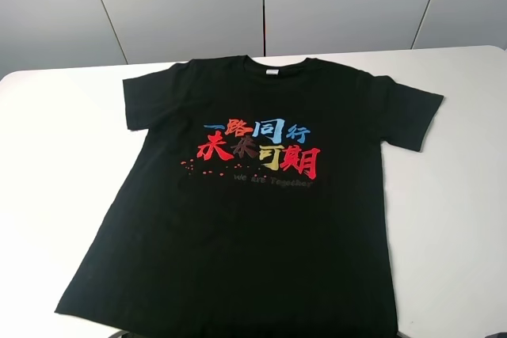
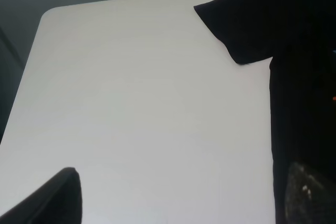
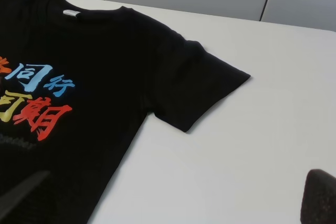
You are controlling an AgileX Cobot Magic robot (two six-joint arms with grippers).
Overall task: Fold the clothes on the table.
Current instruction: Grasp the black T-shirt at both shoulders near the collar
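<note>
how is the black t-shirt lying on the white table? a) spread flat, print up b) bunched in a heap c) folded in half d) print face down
A: the black short-sleeved t-shirt lies spread flat on the white table with its coloured print facing up.

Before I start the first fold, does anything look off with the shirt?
Nothing looks damaged or bunched. The T-shirt lies flat on the table, print up, sleeves spread. It is only slightly askew: the hem end sits left of the collar in the high view.

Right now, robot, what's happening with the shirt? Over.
Left pincer open, empty. Right pincer open, empty. Black T-shirt flat on white table, print up, not yet folded. Nothing in the way.
</note>
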